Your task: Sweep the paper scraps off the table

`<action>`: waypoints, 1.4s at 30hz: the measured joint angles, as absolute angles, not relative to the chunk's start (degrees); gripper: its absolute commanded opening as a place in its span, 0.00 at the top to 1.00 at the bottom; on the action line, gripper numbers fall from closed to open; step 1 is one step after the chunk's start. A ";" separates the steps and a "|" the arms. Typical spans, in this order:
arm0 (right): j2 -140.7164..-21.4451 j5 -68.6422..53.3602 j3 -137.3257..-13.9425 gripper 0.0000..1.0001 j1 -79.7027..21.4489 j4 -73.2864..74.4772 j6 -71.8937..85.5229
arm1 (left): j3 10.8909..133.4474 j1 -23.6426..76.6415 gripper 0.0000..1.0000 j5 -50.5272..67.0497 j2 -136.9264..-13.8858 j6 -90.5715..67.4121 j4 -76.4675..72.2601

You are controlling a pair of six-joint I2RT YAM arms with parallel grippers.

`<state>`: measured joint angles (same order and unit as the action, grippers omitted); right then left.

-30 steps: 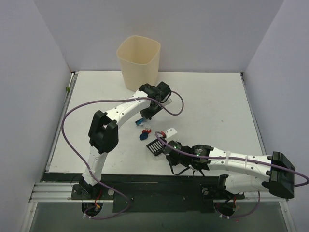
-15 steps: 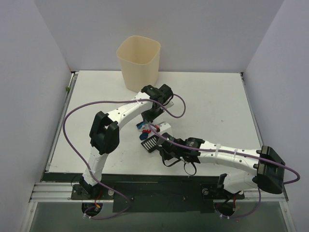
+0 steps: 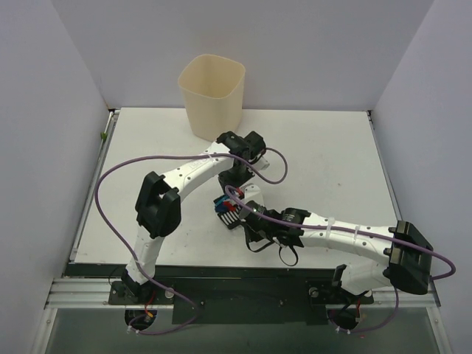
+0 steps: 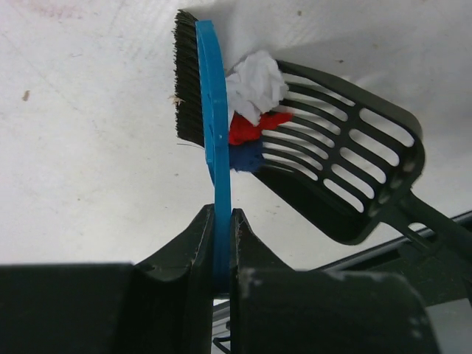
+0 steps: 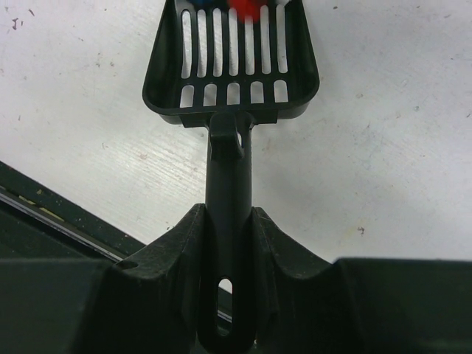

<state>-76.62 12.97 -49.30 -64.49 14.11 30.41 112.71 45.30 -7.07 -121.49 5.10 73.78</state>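
My left gripper point(image 4: 223, 215) is shut on the blue brush point(image 4: 212, 133), whose black bristles rest on the white table point(image 4: 88, 162). White, red and blue paper scraps point(image 4: 254, 110) lie pressed between the brush and the mouth of the black slotted scoop point(image 4: 346, 177). My right gripper point(image 5: 228, 221) is shut on the scoop's long handle point(image 5: 228, 184); red and blue scraps point(image 5: 247, 7) show at the scoop's far end. In the top view the brush and scoop point(image 3: 227, 212) meet near the table's middle front, under my left gripper point(image 3: 234, 181).
A cream plastic bin point(image 3: 212, 94) stands at the back of the table point(image 3: 332, 155), just behind the left arm. Pale walls close in the left, right and back. The table's dark front rail point(image 5: 44, 214) lies close behind the scoop.
My right arm has pushed the scoop left and forward against the brush. The left gripper has drawn the brush toward the scoop, and the scattered scraps are now gathered at the scoop's mouth.
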 measured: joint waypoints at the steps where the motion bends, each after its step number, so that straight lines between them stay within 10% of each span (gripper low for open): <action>1: -76.62 13.17 -49.28 1.00 -64.40 14.11 30.37 | 112.40 45.54 1.00 -6.28 -121.32 5.10 73.80; 31: -69.95 27.86 -33.01 1.00 -69.04 -1.41 25.02 | 110.15 42.50 1.00 -5.21 -108.44 -5.85 74.50; 42: -69.65 33.10 -32.27 1.00 -70.61 -4.45 21.50 | 88.75 29.39 1.00 -9.15 -89.14 -12.91 62.11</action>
